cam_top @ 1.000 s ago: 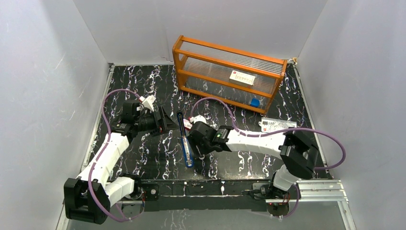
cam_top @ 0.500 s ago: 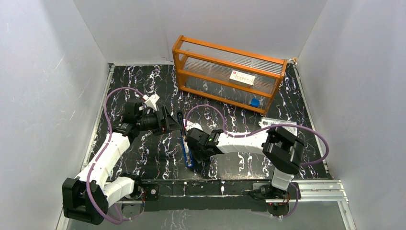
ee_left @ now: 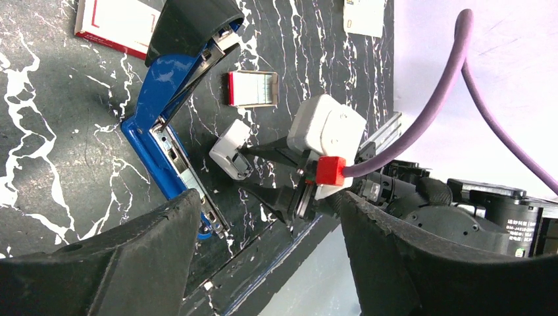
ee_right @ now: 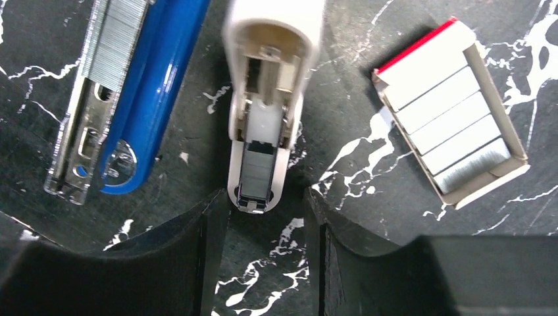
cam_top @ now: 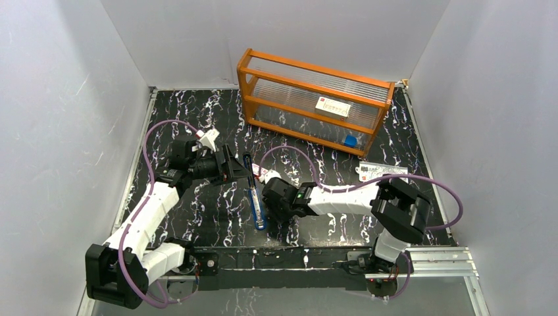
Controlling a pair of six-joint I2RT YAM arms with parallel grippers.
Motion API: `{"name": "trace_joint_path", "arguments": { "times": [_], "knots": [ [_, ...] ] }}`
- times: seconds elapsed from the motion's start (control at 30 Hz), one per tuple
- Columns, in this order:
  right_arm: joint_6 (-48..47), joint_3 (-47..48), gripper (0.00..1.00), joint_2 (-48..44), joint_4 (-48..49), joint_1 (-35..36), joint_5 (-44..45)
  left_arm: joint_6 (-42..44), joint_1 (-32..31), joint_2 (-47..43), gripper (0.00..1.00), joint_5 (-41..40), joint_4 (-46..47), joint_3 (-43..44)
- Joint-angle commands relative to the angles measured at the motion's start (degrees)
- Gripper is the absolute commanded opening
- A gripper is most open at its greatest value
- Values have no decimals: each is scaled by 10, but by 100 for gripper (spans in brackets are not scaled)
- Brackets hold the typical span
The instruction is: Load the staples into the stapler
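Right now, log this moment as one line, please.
left hand open near stapler | right hand open astride white piece | stapler flipped open | staples in box

Orange rack [cam_top: 314,102], white card [cam_top: 383,172]
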Motion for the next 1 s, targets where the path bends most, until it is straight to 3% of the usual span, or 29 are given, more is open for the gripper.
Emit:
{"name": "trace_joint_path", "arguments": {
  "times": [0.0, 0.57, 0.73, 0.97],
  "knots": [
    [-35, -34, 54, -26, 14, -23, -4, -8, -8, -1, 74, -1, 8, 19],
    [-36, -87, 56, -101, 70, -59, -67, -80, -86, 8, 75, -75, 30, -17],
    [24, -102, 54, -129, 76, -86, -106, -90, -122, 44, 71, -99, 49, -24],
    [173, -171, 48, -198, 96, -176, -189, -79, -177, 89, 61, -160, 53, -6]
  ]
}}
